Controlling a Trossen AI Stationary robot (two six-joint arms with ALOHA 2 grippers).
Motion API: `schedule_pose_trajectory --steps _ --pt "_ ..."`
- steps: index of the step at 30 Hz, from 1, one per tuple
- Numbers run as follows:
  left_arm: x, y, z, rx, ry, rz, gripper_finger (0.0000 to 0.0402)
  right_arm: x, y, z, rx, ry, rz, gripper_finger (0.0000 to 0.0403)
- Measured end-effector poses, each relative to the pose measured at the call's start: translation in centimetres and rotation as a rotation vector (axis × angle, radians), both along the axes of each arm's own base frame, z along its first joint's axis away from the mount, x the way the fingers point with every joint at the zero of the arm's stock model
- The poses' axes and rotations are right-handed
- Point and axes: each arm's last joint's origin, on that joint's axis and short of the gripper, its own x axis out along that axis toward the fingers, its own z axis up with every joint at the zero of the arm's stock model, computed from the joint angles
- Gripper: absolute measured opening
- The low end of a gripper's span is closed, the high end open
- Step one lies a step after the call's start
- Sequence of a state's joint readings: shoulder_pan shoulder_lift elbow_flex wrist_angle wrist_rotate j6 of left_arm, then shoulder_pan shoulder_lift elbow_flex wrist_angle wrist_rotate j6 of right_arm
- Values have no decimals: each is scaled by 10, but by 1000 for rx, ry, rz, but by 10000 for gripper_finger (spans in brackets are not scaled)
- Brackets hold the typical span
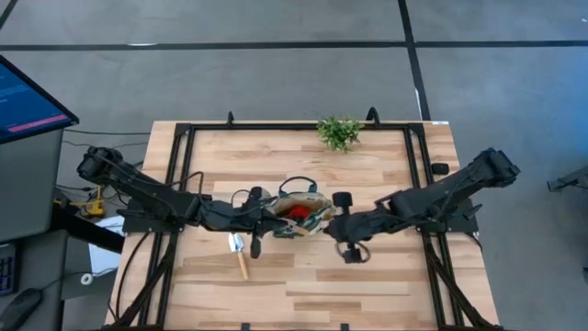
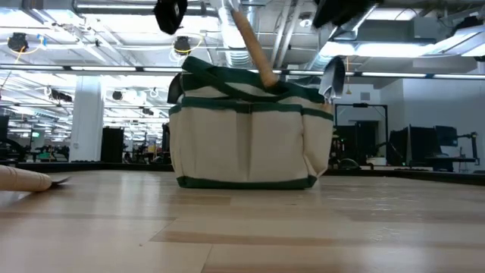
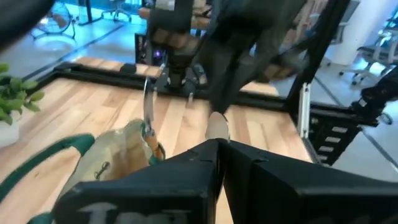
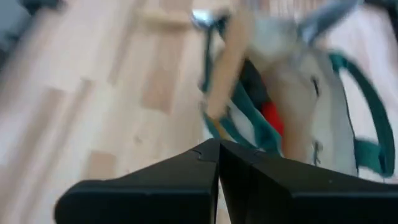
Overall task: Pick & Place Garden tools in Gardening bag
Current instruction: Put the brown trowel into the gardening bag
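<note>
A leafy green sprig (image 1: 339, 131) stands at the far edge of the wooden worktop (image 1: 303, 285), a little right of its middle. A black frame (image 1: 184, 138) borders the worktop. Off its left side a lit monitor (image 1: 23, 97) glows blue above cables (image 1: 87, 198). Grey floor (image 1: 276, 74) with dark lines lies beyond.

- The left arm (image 1: 156, 198) is matte black, built of chunky jointed segments with thin black cables looping off it.
- The right arm (image 1: 432, 198) is the same black, with a round knob-like joint.
- Up close, the fingers (image 3: 186, 180) are flat, dark, angular plates.
</note>
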State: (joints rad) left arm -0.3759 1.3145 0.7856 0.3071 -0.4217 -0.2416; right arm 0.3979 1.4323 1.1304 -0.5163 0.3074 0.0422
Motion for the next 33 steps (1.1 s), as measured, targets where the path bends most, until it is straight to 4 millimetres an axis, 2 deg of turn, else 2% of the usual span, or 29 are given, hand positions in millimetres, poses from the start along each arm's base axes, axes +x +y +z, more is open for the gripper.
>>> schedule_pose_trajectory --steps 8,12,15,23,33 --pt "-5 3 3 16 14 24 1 35 -14 -58 -73 185 -80 0" --pt "-5 3 3 17 13 25 1 42 -15 -73 -98 218 -79 0" --pt "-5 3 3 16 13 25 1 46 -12 -75 -93 191 -68 0" --pt "-4 4 3 13 12 30 1 46 -5 -52 -94 52 -17 0" --pt "-5 4 2 20 24 49 1 49 -14 -62 -103 113 -12 0"
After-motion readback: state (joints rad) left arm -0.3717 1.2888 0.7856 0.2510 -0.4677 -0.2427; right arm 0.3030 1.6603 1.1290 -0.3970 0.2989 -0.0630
